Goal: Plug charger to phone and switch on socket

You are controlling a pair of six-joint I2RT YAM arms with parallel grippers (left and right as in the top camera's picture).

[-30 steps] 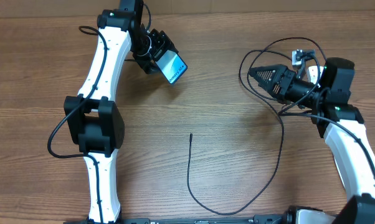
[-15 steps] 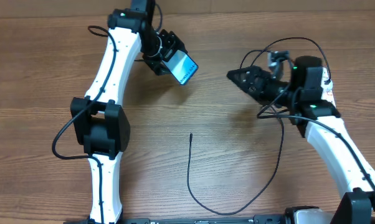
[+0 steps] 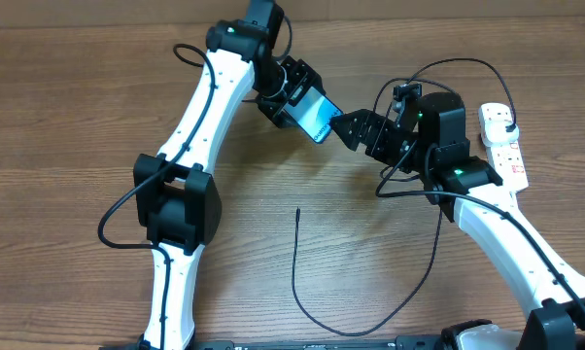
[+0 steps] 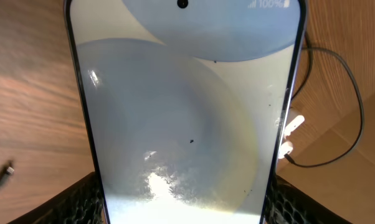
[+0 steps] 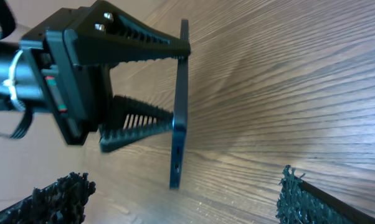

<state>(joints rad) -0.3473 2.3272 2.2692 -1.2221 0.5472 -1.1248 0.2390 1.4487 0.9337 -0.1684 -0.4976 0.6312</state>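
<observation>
The left gripper (image 3: 305, 109) is clamped on the phone (image 3: 315, 119) by its long edges and holds it off the surface (image 3: 79, 117), with the lit screen facing the wrist camera. Just right of the phone, the right gripper (image 3: 343, 126) points at its free end with its fingers apart and nothing between them. The charger (image 3: 294, 272) lies on the surface well apart from the phone, its slim tip nearest it. The socket (image 3: 502, 143) lies far right of the phone.
</observation>
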